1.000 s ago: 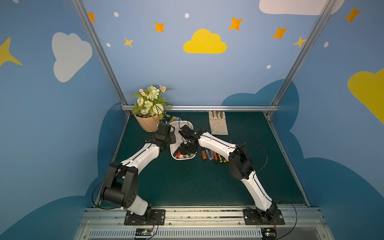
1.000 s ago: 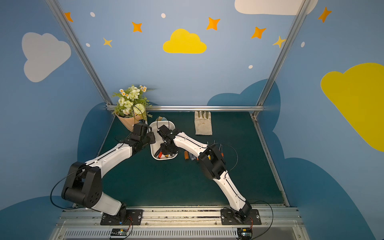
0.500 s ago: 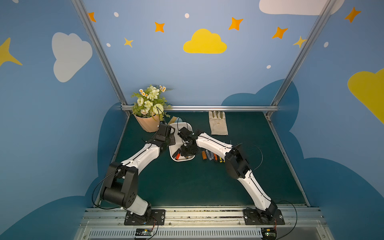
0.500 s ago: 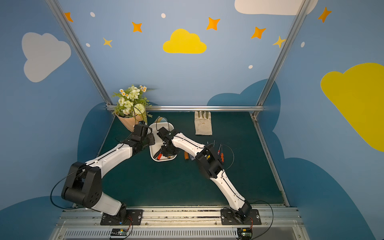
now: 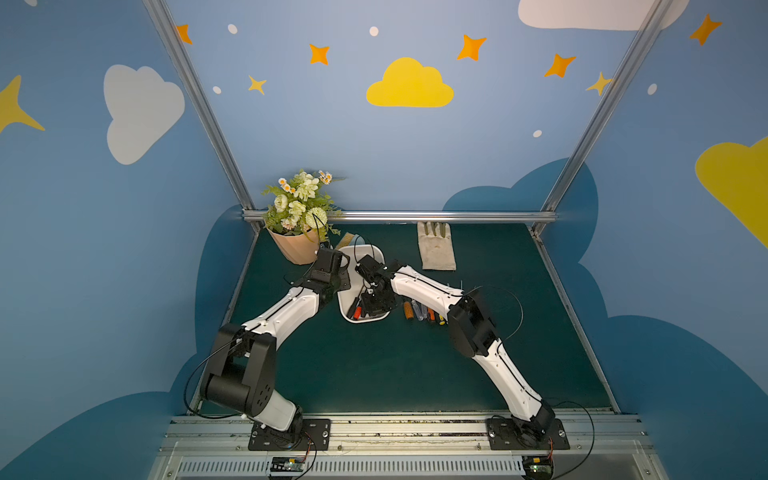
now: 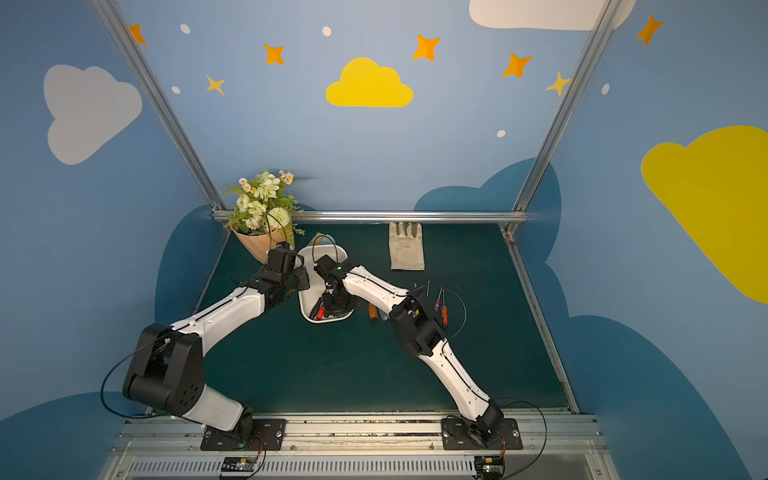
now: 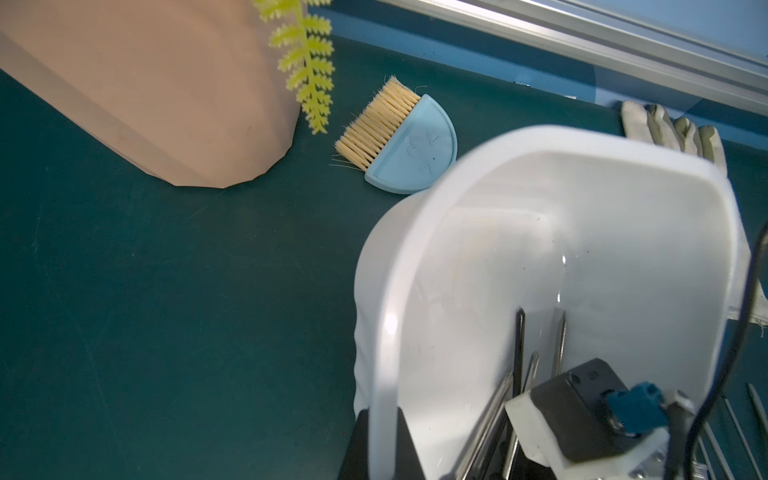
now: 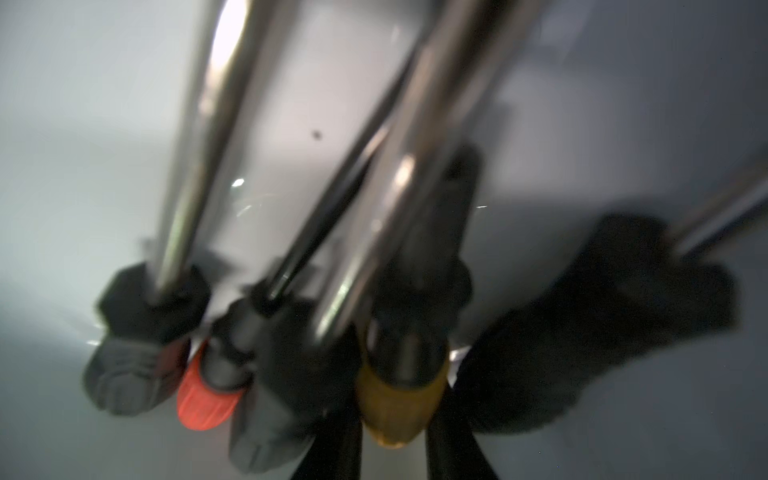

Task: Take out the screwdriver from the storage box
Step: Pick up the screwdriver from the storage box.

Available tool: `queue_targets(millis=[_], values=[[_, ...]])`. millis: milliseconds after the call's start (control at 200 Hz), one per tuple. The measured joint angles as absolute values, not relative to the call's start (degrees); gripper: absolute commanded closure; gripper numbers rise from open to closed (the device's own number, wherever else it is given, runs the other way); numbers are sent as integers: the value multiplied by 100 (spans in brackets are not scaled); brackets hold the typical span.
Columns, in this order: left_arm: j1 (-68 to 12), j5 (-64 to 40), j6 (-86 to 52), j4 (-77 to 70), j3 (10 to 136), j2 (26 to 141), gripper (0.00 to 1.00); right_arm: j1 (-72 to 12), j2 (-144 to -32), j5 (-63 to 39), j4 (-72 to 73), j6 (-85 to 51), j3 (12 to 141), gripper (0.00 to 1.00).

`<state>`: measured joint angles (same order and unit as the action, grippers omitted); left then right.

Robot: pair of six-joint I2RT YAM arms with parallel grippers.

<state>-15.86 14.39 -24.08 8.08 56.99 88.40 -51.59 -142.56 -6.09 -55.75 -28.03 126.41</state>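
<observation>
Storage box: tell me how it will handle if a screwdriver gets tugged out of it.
The storage box looks like thin, smooth plastic: probably light and apt to slide, though the left gripper pinching its rim should steady it. The screwdrivers bunched at its near end likely weigh that end down, so it might tip.

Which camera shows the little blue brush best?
The left wrist view: the brush lies nearly whole and sharp between the pot and the box. Both top views show only a sliver of it behind the box. The right wrist view misses it.
</observation>
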Motion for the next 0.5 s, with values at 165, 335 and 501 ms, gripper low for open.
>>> queue_targets(millis=[165,335,501], values=[[-1549,1396,-2436,805,5699,8840,98,-5159,-14027,-563,-5284,-2773,12241,100],[-1546,1323,-2443,812,5699,8840,98,-5159,-13670,-561,-5030,-2646,11736,100],[-1494,1310,-2445,810,5699,8838,98,-5159,-13207,-530,-4899,-2536,11404,100]])
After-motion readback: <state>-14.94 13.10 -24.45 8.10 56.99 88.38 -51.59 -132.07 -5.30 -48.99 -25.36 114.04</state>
